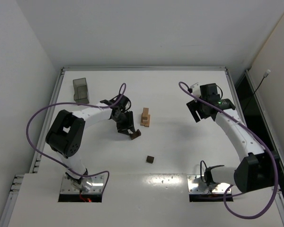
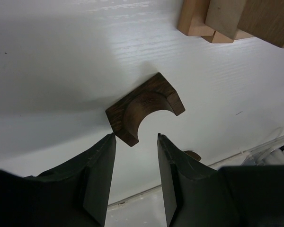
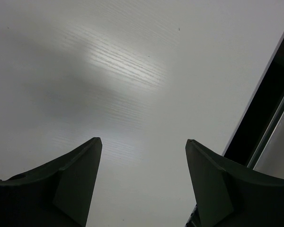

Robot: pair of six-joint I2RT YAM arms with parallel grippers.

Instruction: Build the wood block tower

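Note:
A small stack of light tan wooden blocks (image 1: 145, 117) stands mid-table; its base shows at the top of the left wrist view (image 2: 227, 21). A dark brown arch-shaped block (image 1: 135, 134) lies flat on the table just near-left of the stack, also in the left wrist view (image 2: 145, 108). My left gripper (image 1: 128, 131) is open, its fingertips just short of the arch, one tip level with its corner (image 2: 135, 137). A dark brown half-round block lies alone nearer the bases. My right gripper (image 1: 198, 112) is open and empty over bare table at the right (image 3: 143, 141).
A translucent grey plastic bin (image 1: 80, 90) stands at the far left of the table. The table's raised right edge (image 1: 234, 90) runs close beside the right arm, with a dark gap showing in the right wrist view (image 3: 262, 127).

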